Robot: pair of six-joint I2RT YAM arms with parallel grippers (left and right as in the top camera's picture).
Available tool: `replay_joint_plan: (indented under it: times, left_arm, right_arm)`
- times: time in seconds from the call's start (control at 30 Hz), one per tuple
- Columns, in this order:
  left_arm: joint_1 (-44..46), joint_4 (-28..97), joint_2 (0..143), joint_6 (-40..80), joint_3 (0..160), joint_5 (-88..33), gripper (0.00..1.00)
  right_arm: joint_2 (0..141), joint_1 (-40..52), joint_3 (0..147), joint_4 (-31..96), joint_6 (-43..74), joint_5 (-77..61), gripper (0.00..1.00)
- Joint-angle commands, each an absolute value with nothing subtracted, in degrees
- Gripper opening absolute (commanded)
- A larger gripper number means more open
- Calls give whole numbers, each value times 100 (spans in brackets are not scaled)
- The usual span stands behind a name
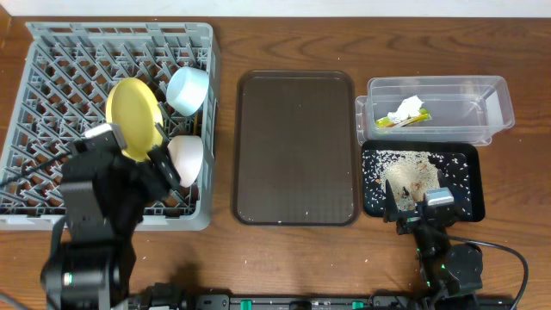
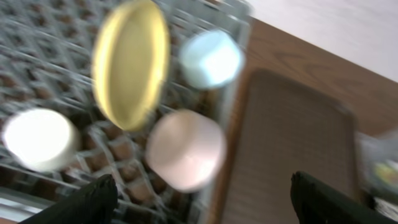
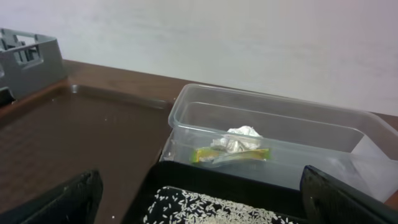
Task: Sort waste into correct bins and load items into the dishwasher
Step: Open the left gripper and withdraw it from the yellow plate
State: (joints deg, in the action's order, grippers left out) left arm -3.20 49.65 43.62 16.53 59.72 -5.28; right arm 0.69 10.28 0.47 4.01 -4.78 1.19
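Overhead view: dish rack (image 1: 52, 52) fills the left end of the tabletop. Loaded in its right half are the yellow plate (image 1: 133, 119) on edge, the light blue bowl (image 1: 188, 89) against the rack's right wall, and the white bowl (image 1: 185, 159) just in front of it. Left wrist view adds a small white cup (image 2: 40, 139) among the pegs. Chopsticks not found in any view.

Clear tub (image 1: 482, 95), back right, holds the snack wrapper (image 1: 400, 120) and crumpled paper (image 1: 407, 106). Black tray (image 1: 469, 202), in front of it, holds the rice (image 1: 411, 176). Judged nearly done.

Left gripper (image 2: 199, 208): jaws wide apart, empty, over the rack. Right gripper (image 3: 199, 208): jaws apart, empty, at the black tray's front edge. Brown tray (image 1: 295, 146), centre, carries only specks, leaving an open lane between the arms.
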Motion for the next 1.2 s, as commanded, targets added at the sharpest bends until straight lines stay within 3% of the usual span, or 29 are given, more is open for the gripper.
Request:
replay_joint_plan:
  times: [0.0,0.2,0.43,0.6,0.83,1.17]
  left_arm:
    - [-314,5168,4125,1678,6084,-1367,90]
    - [-314,5513,3916,1688,6084,-1610,91]
    - [97,4086,3579,1811,5728,-1039,96]
    - [414,2805,2687,1811,4405,-237,96]
    - [633,810,1280,1450,2329,-187,96]
    - [921,222,287,703,801,-185,96]
  right_arm:
    - [43,972,30,410,-412,102,99]
    - [43,972,30,410,-412,102,99]
    - [43,972,30,410,-412,102,99]
    - [43,972,30,412,-412,102,99]
    - [43,972,30,410,-412,102,99]
    - [43,972,30,410,-412,102,99]
